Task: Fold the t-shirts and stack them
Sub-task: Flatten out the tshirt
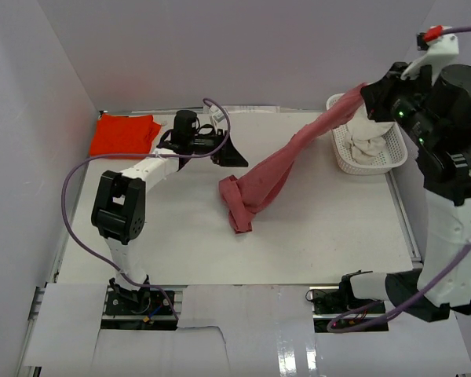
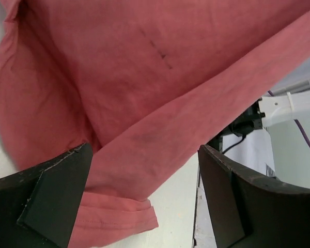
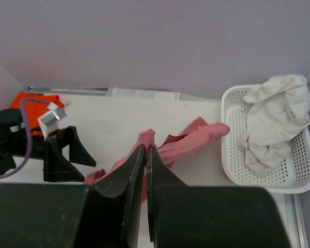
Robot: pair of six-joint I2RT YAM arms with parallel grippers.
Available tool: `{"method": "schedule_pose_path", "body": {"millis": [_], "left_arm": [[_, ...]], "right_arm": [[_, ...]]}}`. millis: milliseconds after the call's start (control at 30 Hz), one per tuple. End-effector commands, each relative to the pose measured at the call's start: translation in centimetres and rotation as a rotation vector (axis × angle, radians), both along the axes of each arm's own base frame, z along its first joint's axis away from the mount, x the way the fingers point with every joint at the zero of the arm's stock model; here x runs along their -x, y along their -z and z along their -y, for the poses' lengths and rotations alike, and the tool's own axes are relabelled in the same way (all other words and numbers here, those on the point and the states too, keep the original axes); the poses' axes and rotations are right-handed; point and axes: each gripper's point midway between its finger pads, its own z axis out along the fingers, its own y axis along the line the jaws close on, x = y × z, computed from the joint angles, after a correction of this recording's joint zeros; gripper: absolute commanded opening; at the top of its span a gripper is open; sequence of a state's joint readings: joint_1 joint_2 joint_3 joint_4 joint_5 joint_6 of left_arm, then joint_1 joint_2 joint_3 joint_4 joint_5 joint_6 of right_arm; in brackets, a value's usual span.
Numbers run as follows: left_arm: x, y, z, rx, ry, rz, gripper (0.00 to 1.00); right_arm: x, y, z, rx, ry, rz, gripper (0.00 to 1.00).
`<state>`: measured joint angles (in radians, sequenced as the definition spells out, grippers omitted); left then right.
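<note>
The rose-red shirt [image 1: 279, 161] is held up at one end by the right gripper [image 3: 146, 149], whose jaws are closed on a pinch of the cloth high above the far right of the table [image 1: 337, 236]. From there the shirt is stretched in a long sagging band down and to the left, and its lower end is bunched on the table near the middle. The left gripper [image 1: 229, 155] is held just left of that band, toward the far side, with its jaws spread wide and closed on nothing (in its own wrist view the pink cloth fills most of what is seen beyond the two fingers [image 2: 46, 201]). The orange-red shirt [image 1: 124, 133] is laid as a flat patch in the far left corner, well apart from the others. The cream-white shirt [image 3: 274, 116] is crumpled inside the white basket [image 3: 231, 155], which is set at the far right, below the raised right gripper. Whether the rose-red shirt touches the basket's rim cannot be told.
</note>
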<state>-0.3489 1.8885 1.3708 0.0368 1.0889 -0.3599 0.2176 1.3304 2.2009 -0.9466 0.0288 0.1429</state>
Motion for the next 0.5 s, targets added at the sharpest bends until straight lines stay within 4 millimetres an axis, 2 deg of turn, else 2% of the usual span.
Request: {"method": "schedule_pose_path", "body": {"millis": [0,67,167,200,267,433,467], "left_arm": [[2.2,-4.2,1.7,0.094,0.177,0.179,0.94],[3.6,-4.5,3.3,0.117,0.252,0.259,0.94],[4.1,-4.6,4.2,0.132,0.298,0.272,0.93],[4.0,-3.9,4.6,0.131,0.311,0.250,0.93],[3.9,-3.7,5.1,0.137,0.328,0.237,0.91],[4.7,-1.5,7.8,0.131,0.380,0.217,0.91],[4.6,-1.6,8.1,0.133,0.386,0.226,0.91]], "right_arm": [[4.0,-4.4,1.0,-0.059,0.012,0.150,0.08],[4.1,-3.5,0.5,-0.067,-0.013,0.124,0.08],[4.3,-2.7,-0.1,-0.069,-0.047,0.104,0.08],[4.4,-2.6,-0.1,-0.067,-0.052,0.103,0.08],[4.6,-2.2,-0.3,-0.066,-0.061,0.093,0.08],[4.7,-1.7,-0.9,-0.072,-0.094,0.078,0.08],[4.6,-1.5,-1.0,-0.071,-0.097,0.071,0.08]]}}
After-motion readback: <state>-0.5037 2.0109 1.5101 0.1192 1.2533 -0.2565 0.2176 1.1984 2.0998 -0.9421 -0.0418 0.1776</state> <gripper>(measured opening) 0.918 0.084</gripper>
